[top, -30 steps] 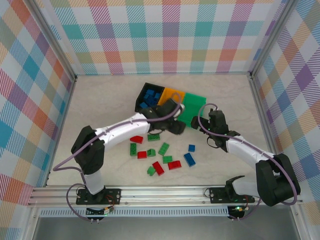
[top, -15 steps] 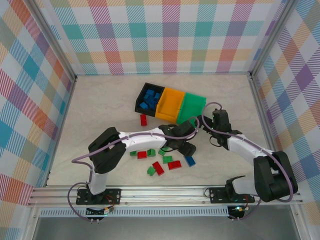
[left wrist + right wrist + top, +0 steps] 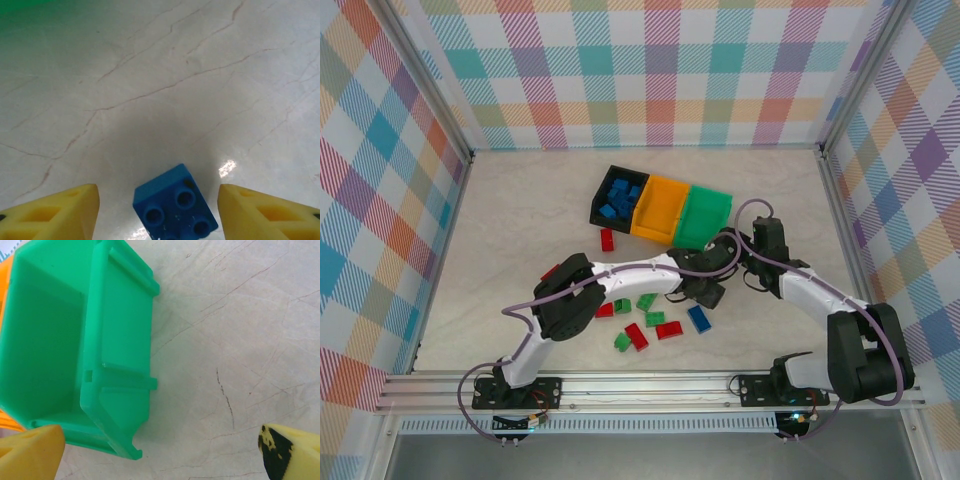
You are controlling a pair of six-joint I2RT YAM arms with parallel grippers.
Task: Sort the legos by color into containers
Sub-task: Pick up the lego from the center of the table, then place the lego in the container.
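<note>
The containers stand in a row at the back: black with several blue legos in it, orange, then green. Red and green legos lie scattered in front, among them a red one, a green one and a long blue one. My left gripper is down at the table, open. A small blue brick sits studs-up between its yellow fingers, with a gap on each side. My right gripper hangs open over bare table beside the green bin.
A lone red brick lies just in front of the black bin. Metal frame rails run along the near edge, and checkered walls close in the other three sides. My two grippers are close together right of the brick pile.
My left arm has swung from the bins down and to the right, and its jaws now straddle the small blue brick. The right gripper has drifted slightly right and back.
</note>
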